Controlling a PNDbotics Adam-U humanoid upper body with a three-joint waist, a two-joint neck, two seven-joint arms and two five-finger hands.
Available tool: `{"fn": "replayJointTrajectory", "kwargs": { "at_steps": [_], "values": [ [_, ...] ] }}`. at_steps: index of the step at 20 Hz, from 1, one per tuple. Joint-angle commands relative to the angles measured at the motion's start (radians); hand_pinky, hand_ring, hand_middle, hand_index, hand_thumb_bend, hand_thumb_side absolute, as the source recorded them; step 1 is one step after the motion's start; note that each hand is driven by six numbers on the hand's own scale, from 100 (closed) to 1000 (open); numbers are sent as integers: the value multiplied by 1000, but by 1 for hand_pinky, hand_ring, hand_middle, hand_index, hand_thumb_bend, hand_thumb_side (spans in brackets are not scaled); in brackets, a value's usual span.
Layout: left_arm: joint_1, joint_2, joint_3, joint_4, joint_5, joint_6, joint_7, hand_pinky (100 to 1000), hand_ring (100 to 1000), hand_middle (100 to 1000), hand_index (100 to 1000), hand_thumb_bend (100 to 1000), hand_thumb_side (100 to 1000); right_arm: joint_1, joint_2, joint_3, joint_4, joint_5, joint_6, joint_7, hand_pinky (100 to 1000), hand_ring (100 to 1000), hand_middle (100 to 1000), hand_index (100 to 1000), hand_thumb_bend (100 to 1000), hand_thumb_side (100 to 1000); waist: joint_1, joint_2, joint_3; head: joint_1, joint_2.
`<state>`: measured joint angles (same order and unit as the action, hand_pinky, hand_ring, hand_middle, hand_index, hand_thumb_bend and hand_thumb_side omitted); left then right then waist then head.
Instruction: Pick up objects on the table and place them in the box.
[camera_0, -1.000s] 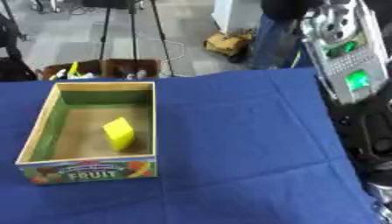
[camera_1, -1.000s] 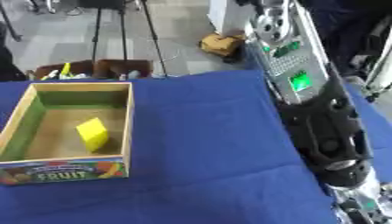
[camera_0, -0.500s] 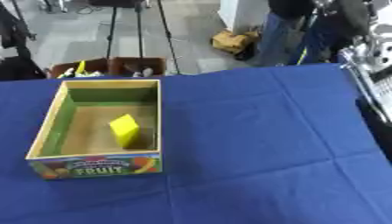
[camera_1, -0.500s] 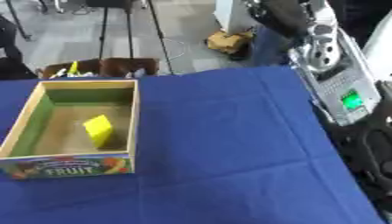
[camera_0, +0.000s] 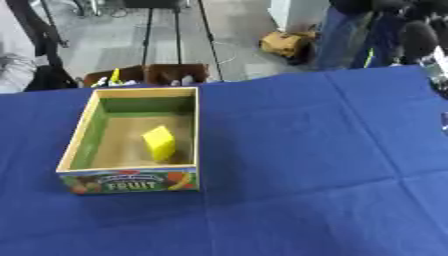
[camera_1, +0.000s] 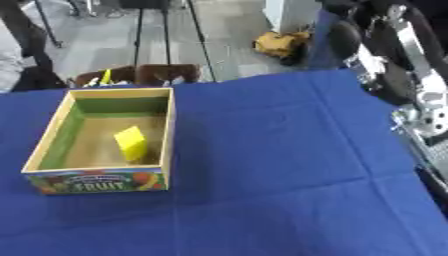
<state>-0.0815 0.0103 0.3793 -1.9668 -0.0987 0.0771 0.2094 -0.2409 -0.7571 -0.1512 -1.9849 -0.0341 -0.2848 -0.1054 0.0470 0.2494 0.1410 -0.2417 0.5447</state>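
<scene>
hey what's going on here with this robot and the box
Nothing is being handled right now. A yellow block already sits inside the fruit box on the blue tablecloth. Only the robot's right arm shows, along the right edge of the right eye view; the right hand is visible at the upper right.

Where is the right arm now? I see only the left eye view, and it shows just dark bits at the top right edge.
Observer: In the right eye view the right arm runs down the whole right side, black with silver parts, above the table's right edge.
Operator: Does that view show its robot hand?
Observer: Yes. The arm leaves the picture at the lower right and the robot hand shows at the upper right.
Operator: Is the arm close to the box?
Observer: No. It is far right of the box, with bare blue cloth between them.
</scene>
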Motion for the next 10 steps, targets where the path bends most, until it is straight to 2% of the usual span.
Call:
{"fn": "replayJointTrajectory", "kwargs": {
  "at_steps": [1,5,10],
  "values": [
    [1,25,8,-19,2,-6,9,357,416,458,615,181,671,31,35,-27,-15,58,-41,-21,847,1000,721,793,439,759,3,-18,-6,22,5],
    [5,26,10,-21,3,-13,16,357,417,458,615,185,675,86,97,-33,-15,131,-65,-33,845,1000,700,778,437,761,16,-18,-16,39,4],
    [7,26,10,-24,5,-20,21,356,416,458,615,189,679,129,174,-43,-15,185,-53,0,855,1000,681,765,437,761,28,-16,-27,55,4]
  ]
}}
